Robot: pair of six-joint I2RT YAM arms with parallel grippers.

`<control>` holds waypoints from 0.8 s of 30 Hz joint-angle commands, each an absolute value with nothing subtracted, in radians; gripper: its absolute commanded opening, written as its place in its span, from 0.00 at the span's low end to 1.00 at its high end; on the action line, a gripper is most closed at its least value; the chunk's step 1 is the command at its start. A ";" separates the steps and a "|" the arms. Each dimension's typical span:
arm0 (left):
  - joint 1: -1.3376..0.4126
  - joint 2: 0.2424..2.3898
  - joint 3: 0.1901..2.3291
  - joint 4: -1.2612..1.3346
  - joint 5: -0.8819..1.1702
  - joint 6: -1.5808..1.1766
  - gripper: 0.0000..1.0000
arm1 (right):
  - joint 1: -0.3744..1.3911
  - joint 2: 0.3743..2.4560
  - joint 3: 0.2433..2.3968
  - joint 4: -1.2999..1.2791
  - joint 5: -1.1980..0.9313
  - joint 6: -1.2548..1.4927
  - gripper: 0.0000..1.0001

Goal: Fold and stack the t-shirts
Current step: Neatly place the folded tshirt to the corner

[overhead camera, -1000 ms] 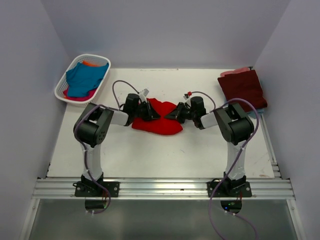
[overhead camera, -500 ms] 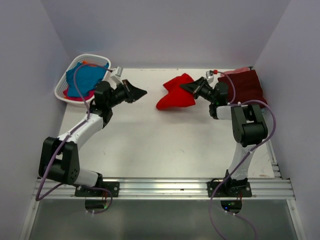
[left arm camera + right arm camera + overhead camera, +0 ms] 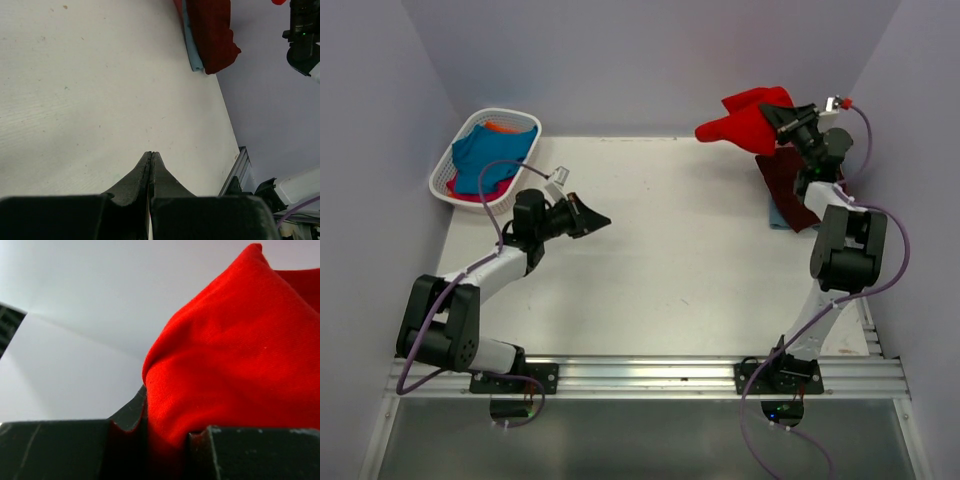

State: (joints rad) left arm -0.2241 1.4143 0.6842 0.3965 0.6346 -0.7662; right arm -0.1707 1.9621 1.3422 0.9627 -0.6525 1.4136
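- I see a white tabletop (image 3: pixel 650 270) boxed in by pale lilac walls (image 3: pixel 640 60) on three sides, with a metal rail (image 3: pixel 650 375) along the near edge.
- A white basket (image 3: pixel 445 182) sits at the far left corner with a teal t-shirt (image 3: pixel 490 155) on top of its pile.
- The red t-shirt (image 3: pixel 745 125) hangs bunched in the air at the far right. Its long axis runs left to right, and its free end points left along the back wall.
- My right gripper (image 3: pixel 775 120) is clenched on the right end of the red t-shirt, so the cloth trails off to its left.
- Below it, the maroon t-shirt (image 3: pixel 788 180) lies folded on a pale blue t-shirt (image 3: pixel 778 217).
- My left gripper (image 3: pixel 603 216) is clenched on nothing, above bare tabletop on the left side.
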 commanded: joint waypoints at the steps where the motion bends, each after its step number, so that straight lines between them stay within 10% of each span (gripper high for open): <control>1: -0.224 1.382 0.657 0.413 0.663 -0.744 0.00 | -0.238 1.872 1.396 0.823 -0.554 1.298 0.00; 24: -0.224 1.462 0.638 0.440 0.673 -0.736 0.00 | -0.356 2.065 1.526 0.798 -0.307 1.143 0.00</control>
State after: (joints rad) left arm -0.2241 1.4387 0.6357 0.4004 0.6559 -0.7624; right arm -0.3538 2.0533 1.5417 0.6827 -0.3756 1.1587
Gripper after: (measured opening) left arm 0.005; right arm 0.168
